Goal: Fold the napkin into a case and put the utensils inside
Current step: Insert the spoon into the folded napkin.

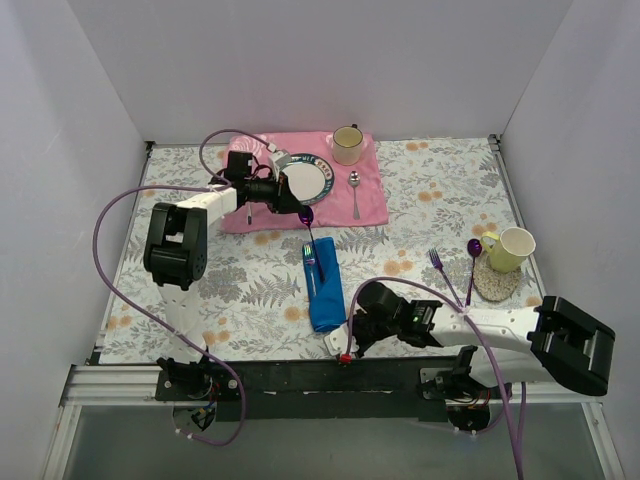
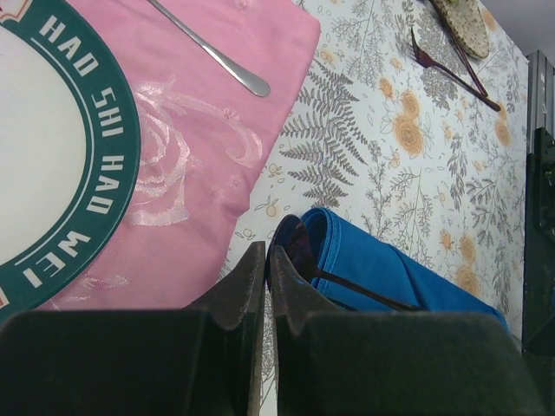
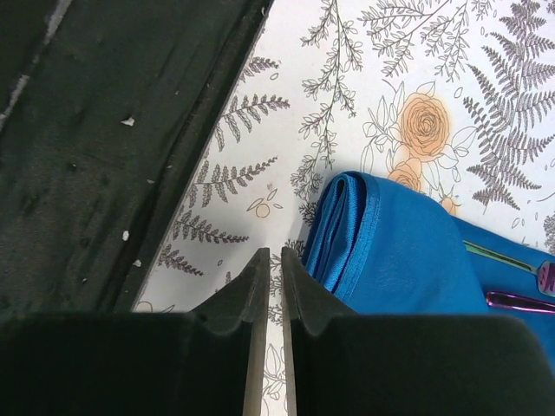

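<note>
Left hand (image 2: 267, 251) pinched shut on purple spoon (image 1: 306, 216), at 12 o'clock of blue case (image 1: 324, 288). Right hand (image 3: 273, 256) shut, empty, at 6 o'clock.

Covered, cropped, uncertain: three views

From above, the left tool (image 1: 298, 207) hides the plate's (image 1: 312, 180) left rim, and just how its tips hold the purple spoon (image 1: 307, 216) cannot be told. In the left wrist view the plate runs off the left edge, a silver handle (image 2: 217, 59) loses its head at the top, the coaster (image 2: 464, 22) is cropped, and that tool's own fingers (image 2: 238, 295) cover part of the case (image 2: 390, 277). In the right wrist view the right tool (image 3: 270, 258) blocks the lower frame, while the green fork (image 3: 503, 259) and the purple spoon's handle run out past the right edge — their ends unseen.
</note>
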`<state>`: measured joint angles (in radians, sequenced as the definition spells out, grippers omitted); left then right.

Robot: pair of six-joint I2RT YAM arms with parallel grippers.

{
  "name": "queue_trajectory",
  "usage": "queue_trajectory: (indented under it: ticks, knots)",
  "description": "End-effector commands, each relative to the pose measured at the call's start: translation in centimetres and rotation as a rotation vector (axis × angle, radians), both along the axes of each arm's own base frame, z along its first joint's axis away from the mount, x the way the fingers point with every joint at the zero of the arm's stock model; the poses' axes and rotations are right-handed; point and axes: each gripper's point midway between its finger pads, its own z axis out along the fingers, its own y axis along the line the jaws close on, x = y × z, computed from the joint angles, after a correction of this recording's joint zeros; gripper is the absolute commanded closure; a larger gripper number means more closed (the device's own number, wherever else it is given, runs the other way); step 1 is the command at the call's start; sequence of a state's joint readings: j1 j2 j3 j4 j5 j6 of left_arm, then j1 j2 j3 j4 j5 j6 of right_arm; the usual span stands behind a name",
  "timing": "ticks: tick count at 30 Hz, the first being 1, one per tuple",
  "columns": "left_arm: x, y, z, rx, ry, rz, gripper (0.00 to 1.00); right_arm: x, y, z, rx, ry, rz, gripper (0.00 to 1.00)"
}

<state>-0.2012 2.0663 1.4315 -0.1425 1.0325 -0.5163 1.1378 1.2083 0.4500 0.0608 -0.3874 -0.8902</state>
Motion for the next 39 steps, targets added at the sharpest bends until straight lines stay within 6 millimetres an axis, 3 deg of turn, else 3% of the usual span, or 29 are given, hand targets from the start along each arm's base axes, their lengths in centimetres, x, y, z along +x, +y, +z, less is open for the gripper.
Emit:
queue_trajectory:
  ticks: [1,14,26,39]
  knots:
    - [0.0,-0.4,0.5,-0.002,-0.015,-0.027,1.00,0.9,1.0,0.1,0.048,-0.091,0.012,0.83]
    - [-2.4,-2.0,-0.6,0.002,0.028,-0.075,1.00,1.1,0.2,-1.6,0.037,-0.136,0.009,0.84]
    - [-3.3,-2.7,-0.7,0.003,0.045,-0.094,1.00,1.5,0.6,-1.7,0.035,-0.137,-0.010,0.88]
    - [-5.7,-3.3,-0.9,0.013,0.060,-0.133,1.00,1.7,0.4,-2.1,0.031,-0.144,-0.026,0.89]
